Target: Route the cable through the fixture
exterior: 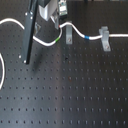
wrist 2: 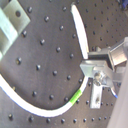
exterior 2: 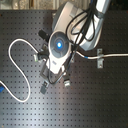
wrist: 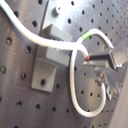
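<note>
First exterior view gives you the layout: one white cable (exterior: pixel 80 32) runs across the black perforated surface (exterior: pixel 70 95), passing over two grey fixtures, one (exterior: pixel 69 34) just under the arm and a second (exterior: pixel 105 36) toward the first exterior view's right. The cable carries three coloured bands, a green one (exterior: pixel 58 37) beside the near fixture, a blue one (exterior: pixel 87 37) between the two fixtures and a red one at the gripper's fingers; you can judge these as markers for where it should sit. In the first wrist view the gripper (wrist: pixel 90 59) has its fingers nearly closed on the cable right next to the green band (wrist: pixel 86 35), and the cable bends in an open curve from that hold, while in the second wrist view a stretch lies across the grey fixture (wrist: pixel 47 60). That grip close to the fixture likely gives you control for pressing the cable into the slot. In the second exterior view the arm (exterior 2: pixel 60 47) hides the near fixture, so you cannot tell from there whether the cable is seated. Slack lies in one big loop (exterior 2: pixel 12 65) toward the second exterior view's left, leaving free length for routing.
</note>
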Controlling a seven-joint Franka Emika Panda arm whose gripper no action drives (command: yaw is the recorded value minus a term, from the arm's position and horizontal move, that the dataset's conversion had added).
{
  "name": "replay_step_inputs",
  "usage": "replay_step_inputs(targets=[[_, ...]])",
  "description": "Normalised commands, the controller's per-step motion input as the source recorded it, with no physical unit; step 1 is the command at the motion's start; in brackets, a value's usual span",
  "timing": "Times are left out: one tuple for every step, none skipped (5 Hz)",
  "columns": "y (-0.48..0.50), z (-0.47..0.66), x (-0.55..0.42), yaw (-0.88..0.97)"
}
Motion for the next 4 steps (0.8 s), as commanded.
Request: replay_step_inputs(targets=[[0.008,0.1,-0.009,0.0],[-0.083,0.32,-0.125,0.15],[-0.076,0.1,-0.044,0.05],[-0.219,0.21,-0.089,0.0]])
